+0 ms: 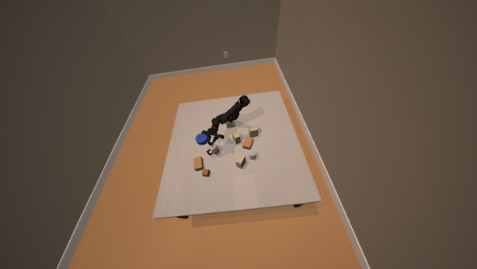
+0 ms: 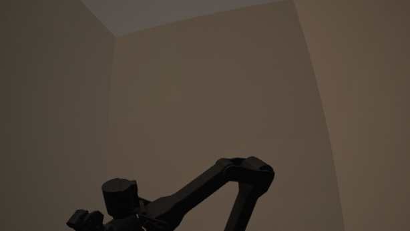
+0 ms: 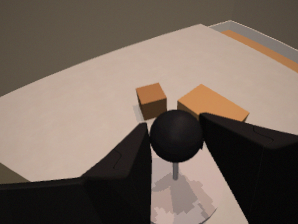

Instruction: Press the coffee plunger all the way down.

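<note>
White table (image 1: pixel 217 186), end effector (image 3: pixel 174 137) clamping plunger knob (image 3: pixel 176 135)

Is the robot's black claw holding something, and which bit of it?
Yes. The end effector is shut on the coffee press plunger, gripping its round black knob at the top of the thin rod, one finger on each side.

We see a matt black plunger knob (image 3: pixel 176 135) on a thin grey metal-looking rod (image 3: pixel 174 171), matt black gripper fingers, and a smooth, pale matt tabletop (image 3: pixel 80 116).
</note>
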